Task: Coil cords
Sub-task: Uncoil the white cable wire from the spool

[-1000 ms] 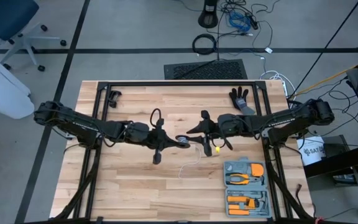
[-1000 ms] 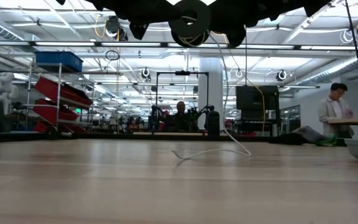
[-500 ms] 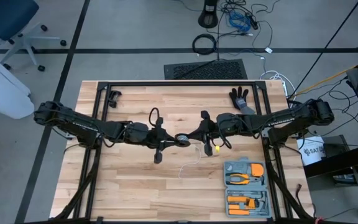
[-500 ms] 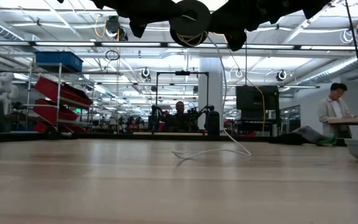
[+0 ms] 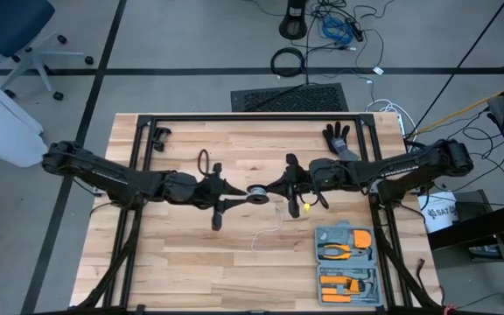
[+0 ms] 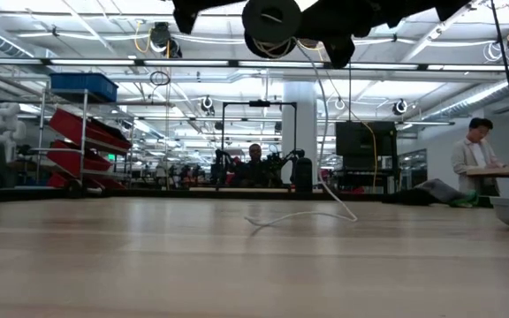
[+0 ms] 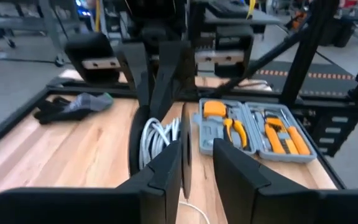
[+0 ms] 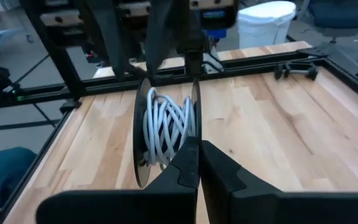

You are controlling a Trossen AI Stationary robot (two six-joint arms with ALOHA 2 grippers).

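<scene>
1. Since a second ago, the left gripper (image 5: 237, 195) has begun to open at the reel (image 5: 257, 192).
2. The reel is held above mid-table, pinched on one flange by the closed right gripper (image 5: 270, 190).
3. The wrist views show the cord (image 8: 165, 129) wound inside; its tail (image 6: 300, 215) is seen trailing on the table (image 5: 191, 262) in the low view.

L gripper (image 5: 232, 198) has begun to open at the reel (image 5: 257, 192), now pinched by R gripper (image 5: 272, 188), which closed on its rim.
</scene>
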